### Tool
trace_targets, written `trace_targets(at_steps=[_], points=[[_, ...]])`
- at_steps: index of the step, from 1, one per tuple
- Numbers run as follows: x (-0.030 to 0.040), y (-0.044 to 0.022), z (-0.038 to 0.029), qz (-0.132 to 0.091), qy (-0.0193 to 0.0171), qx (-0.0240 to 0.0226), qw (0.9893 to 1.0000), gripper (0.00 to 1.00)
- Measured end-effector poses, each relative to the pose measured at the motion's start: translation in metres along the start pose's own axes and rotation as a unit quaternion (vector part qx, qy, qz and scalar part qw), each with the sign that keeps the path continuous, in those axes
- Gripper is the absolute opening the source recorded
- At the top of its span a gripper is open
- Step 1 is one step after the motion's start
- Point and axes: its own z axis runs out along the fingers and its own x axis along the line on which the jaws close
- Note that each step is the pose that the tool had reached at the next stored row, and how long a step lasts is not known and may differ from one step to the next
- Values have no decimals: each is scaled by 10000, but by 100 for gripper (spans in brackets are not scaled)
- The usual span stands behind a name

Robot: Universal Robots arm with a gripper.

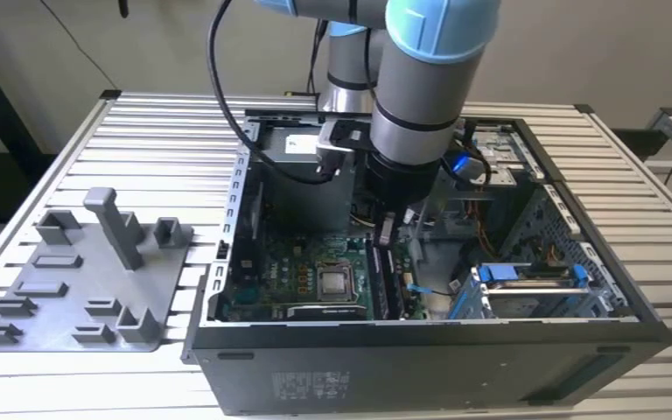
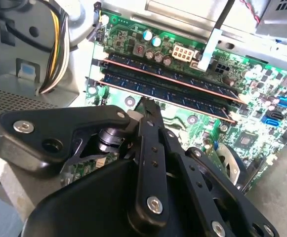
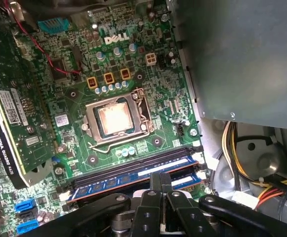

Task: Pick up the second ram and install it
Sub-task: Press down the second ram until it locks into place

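Here the slatted bench (image 1: 137,140) carries an open computer case (image 1: 430,350) lying on its side, so the motherboard (image 1: 301,280) faces up and the arm (image 1: 430,105) can come straight down into it. Beside the case, toward the exterior view's left, lies a grey tray (image 1: 67,289) with upright blocks, seemingly meant to stand parts up for grasping; no memory stick is visible on it.

Inside the case, the processor socket (image 3: 116,121) sits mid-board, with the memory slots alongside. Both wrist views show two long dark sticks lying parallel in neighbouring slots. The second ram (image 2: 163,94), the one nearer the claw, is down in its slot, its bluish-white label visible in the first wrist view.

The claw (image 2: 147,106) hangs directly over that stick, its tips at or just above the top edge, probably to press along it. Its fingers look drawn together, with nothing clamped between them.
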Motion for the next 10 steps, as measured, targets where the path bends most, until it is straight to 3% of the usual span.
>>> trace_targets(at_steps=[10], points=[[362,-106,64,6,10,-52,10000,11]])
